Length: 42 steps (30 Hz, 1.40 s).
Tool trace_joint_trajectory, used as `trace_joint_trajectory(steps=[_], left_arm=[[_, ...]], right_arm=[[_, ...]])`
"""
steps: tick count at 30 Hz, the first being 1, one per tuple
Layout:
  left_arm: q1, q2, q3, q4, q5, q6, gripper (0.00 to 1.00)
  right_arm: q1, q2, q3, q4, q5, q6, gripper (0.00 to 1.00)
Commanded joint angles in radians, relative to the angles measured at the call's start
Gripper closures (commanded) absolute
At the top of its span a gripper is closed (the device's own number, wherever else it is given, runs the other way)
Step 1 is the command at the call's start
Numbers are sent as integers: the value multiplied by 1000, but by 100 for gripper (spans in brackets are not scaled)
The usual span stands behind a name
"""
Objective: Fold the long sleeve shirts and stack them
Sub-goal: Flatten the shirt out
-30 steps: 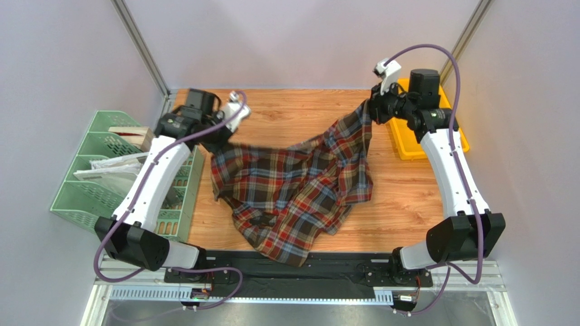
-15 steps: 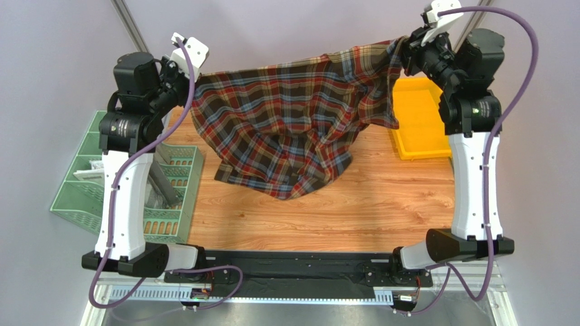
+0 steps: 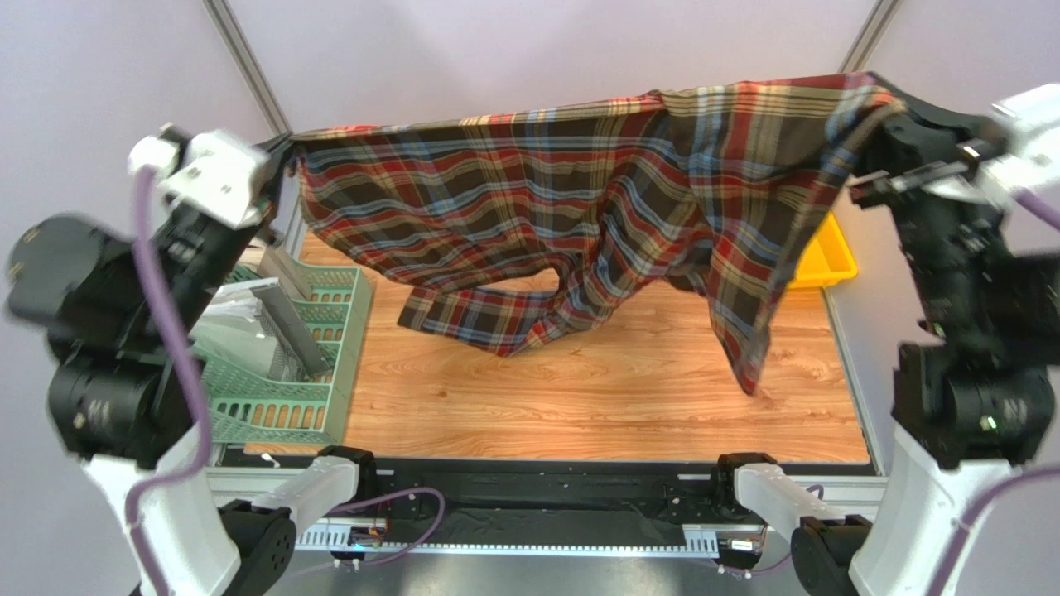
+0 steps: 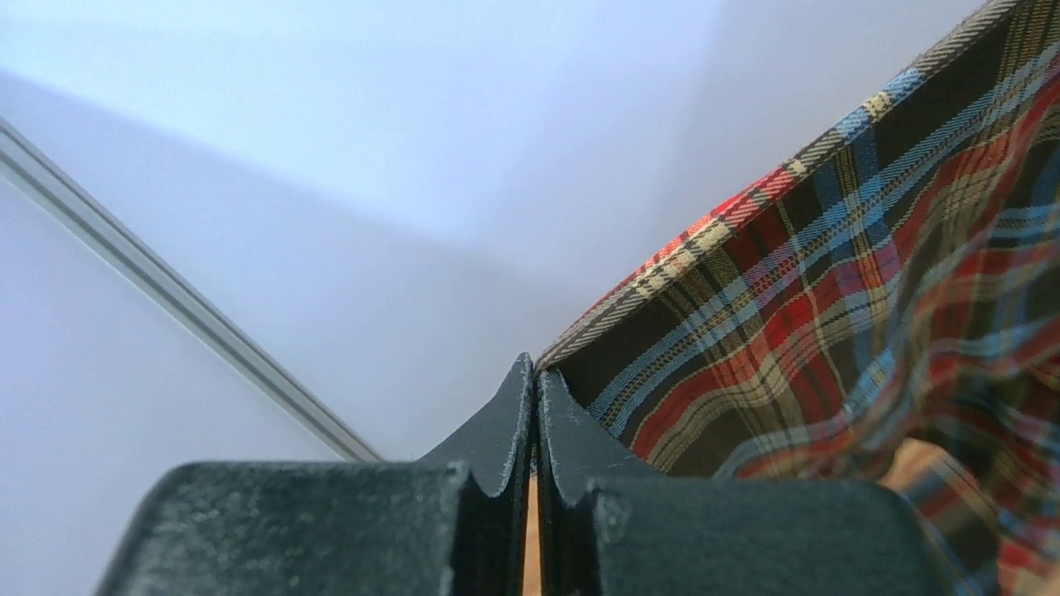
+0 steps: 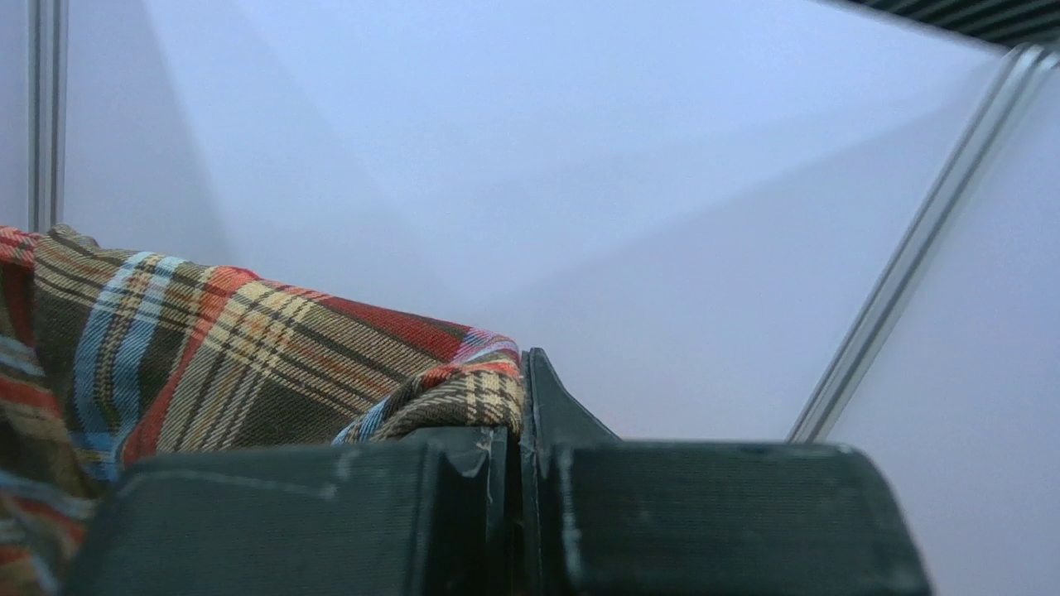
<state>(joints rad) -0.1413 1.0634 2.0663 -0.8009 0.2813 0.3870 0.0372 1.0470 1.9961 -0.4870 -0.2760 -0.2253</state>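
The plaid long sleeve shirt (image 3: 560, 199) hangs stretched high in the air between my two grippers, its lower folds sagging towards the wooden table (image 3: 622, 385). My left gripper (image 3: 284, 143) is shut on the shirt's left edge; in the left wrist view (image 4: 535, 373) the cloth (image 4: 871, 273) runs off to the right from the pinched tips. My right gripper (image 3: 877, 106) is shut on the shirt's right edge; in the right wrist view (image 5: 523, 373) a bunched fold (image 5: 249, 360) lies over the left finger. One strip hangs down at the right (image 3: 747, 335). The neck label is hidden.
A green slotted rack (image 3: 292, 360) with papers stands at the table's left. A yellow tray (image 3: 836, 255) lies at the back right, partly behind the shirt. Grey walls and metal corner posts (image 3: 243, 62) close in the back and sides.
Both arms have risen and spread wide, lifting the shirt off the table and pulling it from a crumpled heap into a stretched hanging sheet.
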Motion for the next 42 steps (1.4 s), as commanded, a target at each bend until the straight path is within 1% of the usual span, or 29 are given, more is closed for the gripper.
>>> trace_joint_trajectory(steps=[1,2,5,7,11,12,13,14,17,18,20,22,23,24,25,26,27,28,29,30,31,32,34,35,36,37,38,41,42], left_arm=[[19,-85,119,68,-68,-11,100],[19,-88,149,66,-80,-10,100],[19,-74,263,49,-123,-10,100],[17,-71,267,34,-120,1,100],[19,-62,146,29,-116,1,100],[19,-56,120,32,-111,-5,100],[19,-48,91,54,-114,-5,100],[19,-31,31,72,-123,-4,100],[19,33,-43,130,-160,-20,100],[19,49,-64,137,-140,-36,100],[19,78,-131,105,103,-16,100],[3,98,-170,-14,346,-2,92],[-15,99,-257,-30,366,-23,82],[-61,95,-312,-41,375,-34,63],[-90,83,-371,-46,380,-31,61],[-124,46,-506,-38,383,-25,58],[-209,26,-576,-15,375,-30,50],[-255,6,-645,61,325,-81,45],[-297,-15,-757,98,322,-106,43],[-360,-14,-802,168,337,-144,38],[-389,-8,-840,211,341,-193,37],[-443,18,-894,245,344,-288,36],[-497,68,-922,333,351,-370,35],[-538,131,-942,363,354,-473,35],[-558,168,-948,426,380,-522,35],[-573,246,-951,463,404,-575,36],[-610,285,-950,501,416,-673,37],[-667,420,-963,710,449,-853,40],[-679,450,-969,849,447,-973,40]], right_arm=[[-16,-61,130,123,190,-45,100],[-16,-64,180,125,199,-63,100],[-16,-64,228,140,219,-101,100],[-16,-64,218,139,209,-105,100],[-16,-59,110,106,109,-95,100],[-16,-55,33,110,86,-88,100],[-16,-45,6,113,46,-85,100],[-17,-27,-19,108,26,-79,100],[-14,57,-77,119,-18,-29,100],[-14,82,-77,107,-53,-20,100],[-8,148,-83,97,-77,23,100],[3,163,-129,48,-121,6,100],[1,147,-173,42,-123,3,100],[3,124,-224,51,-117,-8,100],[1,96,-359,70,-111,-38,100],[3,26,-425,86,-101,-51,100],[3,-4,-483,122,-82,-61,100],[3,-33,-544,134,-69,-69,100],[3,-69,-624,142,-54,-71,100],[3,-87,-660,157,-28,-69,100],[0,-99,-684,166,-22,-68,100],[1,-107,-722,171,-19,-62,100],[1,-123,-744,186,-14,-51,100],[1,-125,-753,194,-11,-48,100],[1,-124,-763,200,-2,-46,100],[1,-119,-766,202,4,-49,100],[1,-114,-767,206,12,-54,100],[-3,-88,-766,217,34,-59,100],[-5,-82,-761,218,35,-59,100]])
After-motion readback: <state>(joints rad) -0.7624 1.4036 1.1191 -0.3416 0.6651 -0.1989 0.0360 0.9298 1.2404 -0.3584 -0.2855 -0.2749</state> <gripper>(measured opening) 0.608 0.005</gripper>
